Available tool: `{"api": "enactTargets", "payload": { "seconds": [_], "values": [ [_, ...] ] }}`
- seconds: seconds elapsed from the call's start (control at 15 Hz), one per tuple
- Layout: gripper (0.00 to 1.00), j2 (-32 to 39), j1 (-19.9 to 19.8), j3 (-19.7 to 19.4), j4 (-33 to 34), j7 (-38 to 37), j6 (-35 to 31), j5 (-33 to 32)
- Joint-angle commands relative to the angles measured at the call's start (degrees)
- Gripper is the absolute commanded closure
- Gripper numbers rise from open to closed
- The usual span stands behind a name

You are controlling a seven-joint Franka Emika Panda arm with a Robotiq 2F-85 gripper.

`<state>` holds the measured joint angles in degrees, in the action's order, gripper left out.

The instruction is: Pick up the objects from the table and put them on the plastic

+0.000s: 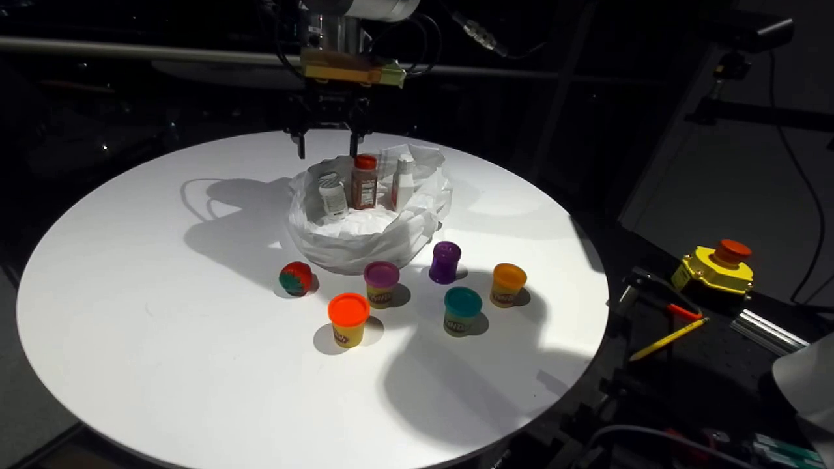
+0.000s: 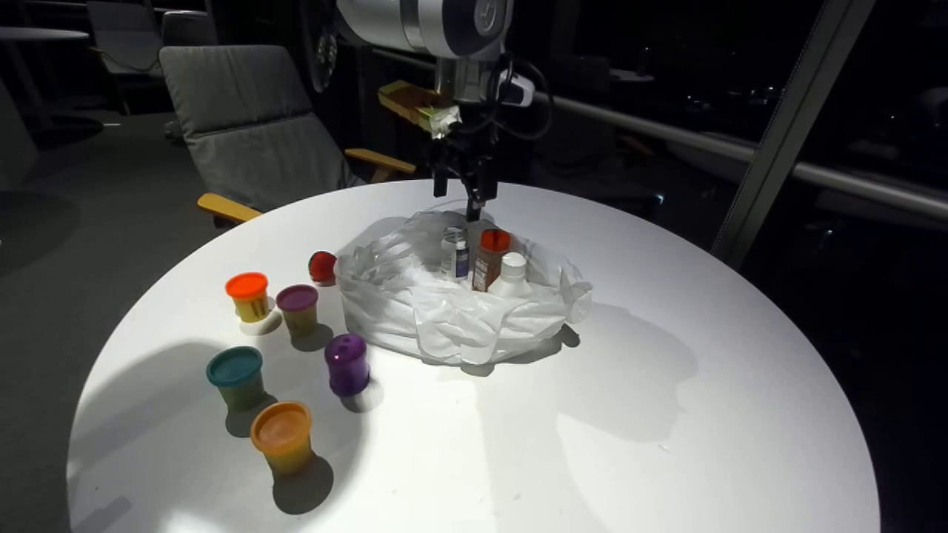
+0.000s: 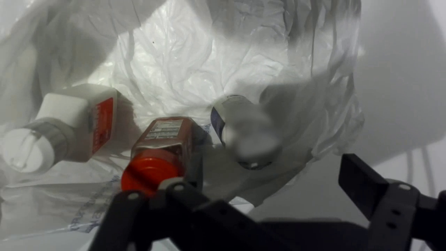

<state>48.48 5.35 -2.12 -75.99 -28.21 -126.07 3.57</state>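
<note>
Nearest to us in an exterior view, at six o'clock from the plastic bag, stands the red-orange-lidded Play-Doh tub; the teal-lidded tub is at five and the orange-lidded tub at four. Farther come the mauve-lidded tub at six, the strawberry-shaped piece at seven, and the purple container between four and five. All are apart, which probably gives room for grasping each (if somebody intended this, we cannot know). The bag's mouth is spread wide, we suppose to receive things from above. In it are the white bottle with red label, the red-capped brown bottle and the small white bottle, which seems to lean. Farthest, near eleven o'clock, hangs the gripper, its fingers wide apart and holding nothing; we judge that this serves for releasing. In the wrist view one finger overlaps the red cap; whether it touches, we cannot tell.
</note>
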Motion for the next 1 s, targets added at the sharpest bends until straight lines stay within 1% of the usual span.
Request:
{"api": "enactTargets", "payload": {
  "seconds": [0.0,0.2,0.4,0.73,0.93],
  "values": [
    [0.00,-11.7,3.3,-1.8,-13.5,-1.7,-2.1,-1.3],
    [0.01,-18.1,4.7,-2.0,-21.4,-2.3,-2.1,-2.4],
    [0.00,-24.0,5.1,-1.7,-30.2,-3.0,-3.3,-2.6],
    [0.00,-30.6,2.9,-1.5,-45.8,-0.7,-10.5,-2.1],
    [0.00,-33.1,1.1,-1.5,-56.1,2.8,-18.7,-2.1]
  ]
}}
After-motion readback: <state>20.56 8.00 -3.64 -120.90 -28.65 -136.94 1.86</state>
